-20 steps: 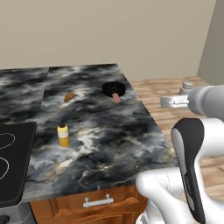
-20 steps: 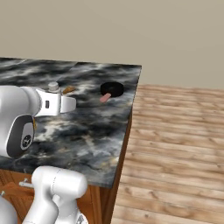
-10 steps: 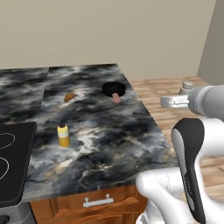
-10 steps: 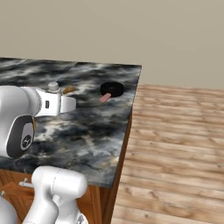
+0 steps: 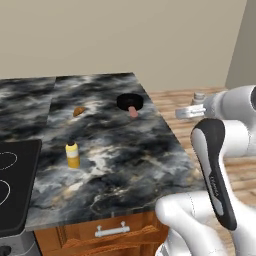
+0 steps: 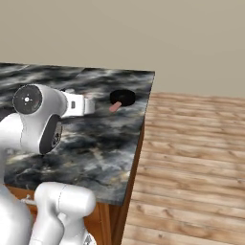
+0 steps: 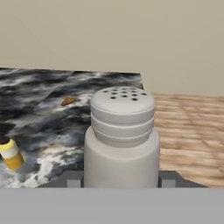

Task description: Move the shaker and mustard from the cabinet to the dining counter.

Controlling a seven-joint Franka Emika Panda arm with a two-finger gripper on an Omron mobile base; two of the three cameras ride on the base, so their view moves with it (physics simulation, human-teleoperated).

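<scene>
Showing no readable text, label, brand, number or sign anywhere except the brand name FRANKA on the robot arm.

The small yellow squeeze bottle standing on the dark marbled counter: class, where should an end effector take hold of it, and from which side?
Grip the small yellow squeeze bottle around its straight body, below the dark cap, coming in level from the side. It stands upright on the dark marbled counter with open stone all round, so probably any side works.
</scene>
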